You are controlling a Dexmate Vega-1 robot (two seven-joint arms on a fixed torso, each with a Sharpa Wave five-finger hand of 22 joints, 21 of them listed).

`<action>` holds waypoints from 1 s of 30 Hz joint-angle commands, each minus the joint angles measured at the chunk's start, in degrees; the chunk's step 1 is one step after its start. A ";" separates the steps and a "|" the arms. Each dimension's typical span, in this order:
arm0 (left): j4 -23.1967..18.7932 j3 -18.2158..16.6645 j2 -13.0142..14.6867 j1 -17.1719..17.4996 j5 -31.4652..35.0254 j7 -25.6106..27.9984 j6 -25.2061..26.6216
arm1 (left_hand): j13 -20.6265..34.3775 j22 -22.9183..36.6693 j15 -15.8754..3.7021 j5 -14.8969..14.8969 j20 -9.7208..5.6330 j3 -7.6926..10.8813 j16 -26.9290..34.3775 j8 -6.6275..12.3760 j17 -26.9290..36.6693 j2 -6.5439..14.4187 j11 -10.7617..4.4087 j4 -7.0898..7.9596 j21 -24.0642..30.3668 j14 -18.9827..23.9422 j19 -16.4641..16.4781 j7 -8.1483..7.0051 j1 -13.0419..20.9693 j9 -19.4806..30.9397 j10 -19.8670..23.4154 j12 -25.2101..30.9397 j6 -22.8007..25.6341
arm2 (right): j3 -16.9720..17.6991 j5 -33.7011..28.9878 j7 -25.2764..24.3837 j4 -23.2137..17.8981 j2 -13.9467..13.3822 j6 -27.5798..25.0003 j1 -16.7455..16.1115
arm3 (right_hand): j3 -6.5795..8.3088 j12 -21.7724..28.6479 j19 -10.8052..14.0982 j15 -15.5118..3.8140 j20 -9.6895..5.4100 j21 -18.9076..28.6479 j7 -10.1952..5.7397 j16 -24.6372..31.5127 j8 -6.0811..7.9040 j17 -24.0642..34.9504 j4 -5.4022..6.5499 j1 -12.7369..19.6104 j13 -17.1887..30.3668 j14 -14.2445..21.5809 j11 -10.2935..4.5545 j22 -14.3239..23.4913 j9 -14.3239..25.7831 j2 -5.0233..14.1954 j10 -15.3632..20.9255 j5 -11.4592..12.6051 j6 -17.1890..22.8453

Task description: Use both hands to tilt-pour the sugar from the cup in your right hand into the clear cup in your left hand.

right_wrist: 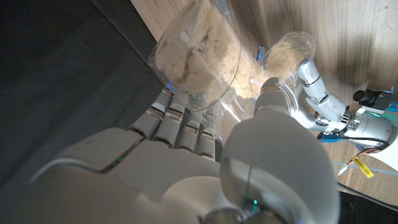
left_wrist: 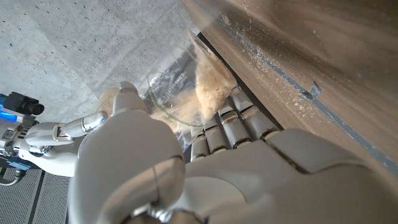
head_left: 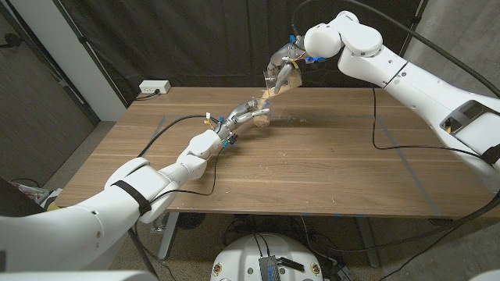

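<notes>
My right hand [head_left: 287, 64] grips a clear cup of sugar [head_left: 277, 78] in the air over the table's far middle, tipped mouth-down toward my left. In the right wrist view this cup [right_wrist: 196, 56] is packed with pale brown sugar, held by the right hand [right_wrist: 205, 162]. Just below it my left hand [head_left: 238, 117] holds the clear receiving cup [head_left: 259, 117] low over the table. A heap of sugar [left_wrist: 208, 90] lies inside that cup [left_wrist: 174, 81], with the left hand [left_wrist: 205, 168] wrapped around it. From the right wrist view the receiving cup [right_wrist: 289, 53] sits beyond the tipped cup's rim.
Sugar grains [left_wrist: 267, 56] are scattered on the wooden table [head_left: 328, 172] near the cups. A black cable [head_left: 168, 133] trails from my left wrist across the table. A white outlet box [head_left: 154, 87] sits at the far left corner. Blue tape lines [head_left: 422, 176] mark the tabletop.
</notes>
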 commanded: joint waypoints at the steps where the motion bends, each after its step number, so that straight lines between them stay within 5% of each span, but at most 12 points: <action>1: -0.01 0.21 -0.03 -0.09 0.19 -0.07 -0.28 | 0.10 0.30 -5.58 -0.09 -2.20 -0.32 0.04 0.33 0.22 0.17 -0.19 -0.05 -0.11 0.28 0.51 -0.03 0.38 0.16 -0.09 0.21 0.24 | 0.29 -3.17 -0.21 -0.92 -0.24 2.06 -0.93 | 1.54 -0.30 0.23 -9.99 -1.48 0.25 -0.13 -0.37 0.17 0.29 1.04 0.17 0.12 0.53 0.01 -0.02 0.18 0.55 0.76 0.24 0.69; 30: 0.54 0.32 -0.47 -0.48 0.09 -0.27 0.70 | 0.11 0.30 -5.62 -0.13 -2.27 -0.86 -0.01 0.44 0.35 0.39 -0.26 0.07 -0.09 0.34 0.61 -0.14 0.57 0.06 -0.19 0.35 0.22 | 0.25 -7.79 0.82 -0.60 0.99 5.10 -1.75 | 1.81 -0.67 -0.04 -10.02 -1.35 0.11 -0.35 -0.81 0.17 0.56 0.91 0.22 0.05 0.99 -0.22 -0.09 0.22 0.39 1.21 0.35 1.19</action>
